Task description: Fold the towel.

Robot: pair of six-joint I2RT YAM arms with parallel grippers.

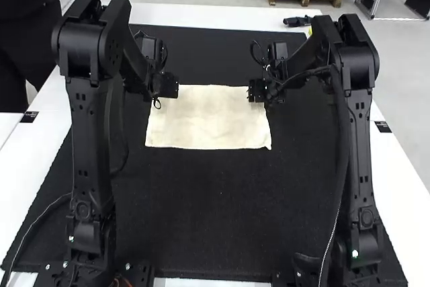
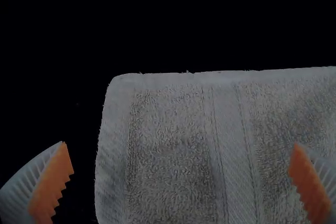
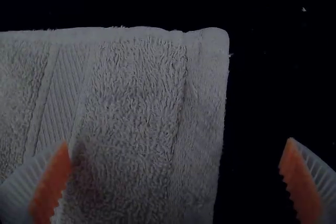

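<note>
My white ribbed, orange-padded left gripper point(image 2: 180, 144) stands wide by the far left corner of the cream terry towel point(image 1: 208, 122), flat on the black mat point(image 1: 201, 213) — I should lower softly, pinching only cloth. My matching right gripper point(image 3: 177, 141), also wide, is by the far right corner — lift both evenly.

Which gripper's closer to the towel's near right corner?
Right. The right gripper is by the far right corner of the towel, beyond the near right corner; the left gripper is by the far left corner, diagonally across.
</note>
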